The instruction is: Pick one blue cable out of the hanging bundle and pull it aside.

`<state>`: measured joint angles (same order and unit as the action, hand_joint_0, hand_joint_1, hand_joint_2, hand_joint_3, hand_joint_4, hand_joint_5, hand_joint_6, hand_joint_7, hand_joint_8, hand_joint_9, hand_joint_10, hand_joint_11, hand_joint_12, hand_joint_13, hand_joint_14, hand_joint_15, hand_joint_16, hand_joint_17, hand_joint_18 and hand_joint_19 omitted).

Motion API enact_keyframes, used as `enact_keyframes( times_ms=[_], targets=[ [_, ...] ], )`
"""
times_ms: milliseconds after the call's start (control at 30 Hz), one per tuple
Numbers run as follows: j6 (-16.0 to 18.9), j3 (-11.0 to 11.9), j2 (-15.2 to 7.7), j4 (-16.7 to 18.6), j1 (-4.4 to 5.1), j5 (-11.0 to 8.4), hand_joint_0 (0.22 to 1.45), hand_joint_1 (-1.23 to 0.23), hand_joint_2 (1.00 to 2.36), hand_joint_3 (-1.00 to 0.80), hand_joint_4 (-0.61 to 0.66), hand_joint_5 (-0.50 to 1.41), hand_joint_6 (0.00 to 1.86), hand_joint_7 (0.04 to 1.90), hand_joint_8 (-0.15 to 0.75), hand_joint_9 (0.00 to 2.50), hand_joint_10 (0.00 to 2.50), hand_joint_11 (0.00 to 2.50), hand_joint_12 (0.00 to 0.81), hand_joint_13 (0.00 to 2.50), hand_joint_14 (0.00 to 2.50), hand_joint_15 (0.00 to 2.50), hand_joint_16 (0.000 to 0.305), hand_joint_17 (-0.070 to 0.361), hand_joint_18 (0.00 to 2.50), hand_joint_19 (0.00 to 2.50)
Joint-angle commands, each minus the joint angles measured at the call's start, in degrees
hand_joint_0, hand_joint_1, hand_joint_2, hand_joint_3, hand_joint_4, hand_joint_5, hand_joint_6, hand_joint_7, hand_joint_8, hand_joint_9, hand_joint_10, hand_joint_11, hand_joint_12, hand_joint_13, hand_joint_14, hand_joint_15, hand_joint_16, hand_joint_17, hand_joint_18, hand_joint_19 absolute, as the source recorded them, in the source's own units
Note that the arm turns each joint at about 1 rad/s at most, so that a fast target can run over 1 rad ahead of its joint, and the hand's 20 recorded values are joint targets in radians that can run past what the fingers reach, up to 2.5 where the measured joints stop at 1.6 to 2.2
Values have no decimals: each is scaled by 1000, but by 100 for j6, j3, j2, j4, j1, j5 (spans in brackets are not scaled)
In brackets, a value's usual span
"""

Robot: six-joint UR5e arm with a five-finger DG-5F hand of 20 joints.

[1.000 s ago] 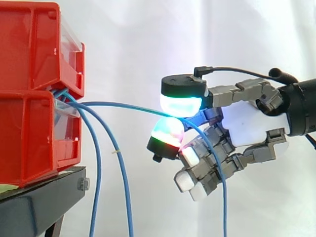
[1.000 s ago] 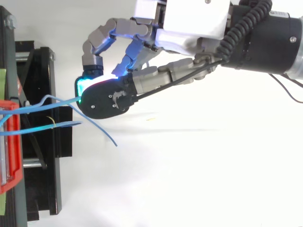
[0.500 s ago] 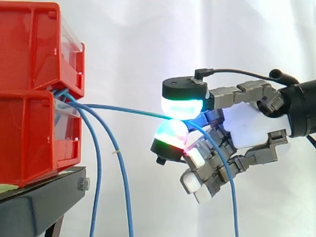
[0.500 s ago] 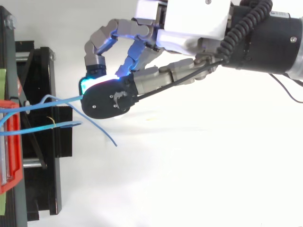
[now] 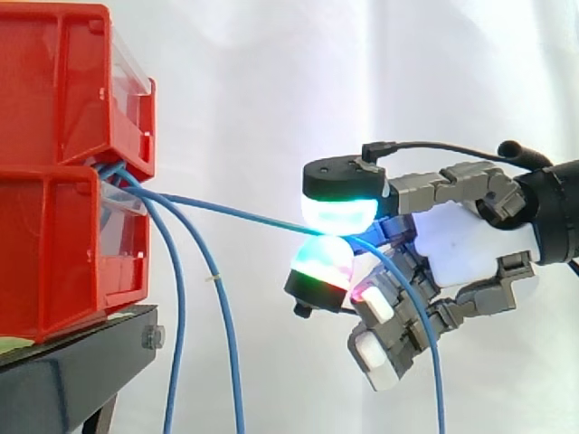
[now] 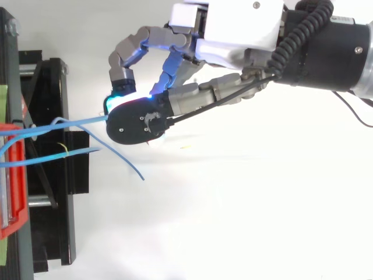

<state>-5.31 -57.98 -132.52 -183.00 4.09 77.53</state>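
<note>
The robot hand (image 5: 461, 237) pinches 1 thin blue cable (image 5: 226, 208) taut between glowing pads; 2 other blue cables (image 5: 181, 298) hang from 2 stacked red plastic bins (image 5: 45, 253) above 1 black stand (image 5: 63, 380).

The hand (image 5: 461, 240) has a white palm, grey fingers and cyan-green glowing pads.

One blue cable (image 5: 226, 207) stretched taut sideways (other cables (image 5: 181, 307) hang down).
</note>
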Motion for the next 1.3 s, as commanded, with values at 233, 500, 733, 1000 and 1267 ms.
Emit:
enact_keyframes(
  times_ms=[233,500,733,1000,1267],
  targets=[
    [-5,-29,7,9,4,-2,718,-807,1012,73,-268,-115,986,1168,270,1064,22,638,315,909,24,595,51,114,718,483],
    [-5,-354,7,256,31,34,732,-814,1000,98,-296,-110,988,1162,268,1094,20,667,321,915,24,601,52,117,725,488],
    [-5,-635,7,959,39,69,680,-791,1215,50,-331,-105,991,1152,266,1159,20,747,331,954,23,645,53,120,737,495],
    [-5,-837,-2,1055,57,78,680,-787,1220,54,-331,-105,992,1144,265,1181,21,769,333,968,25,656,53,120,746,498],
    [-5,-1075,-2,1381,83,78,681,-786,1217,60,-335,-104,993,1141,266,1192,23,789,335,969,24,658,53,120,747,498]
  ],
)
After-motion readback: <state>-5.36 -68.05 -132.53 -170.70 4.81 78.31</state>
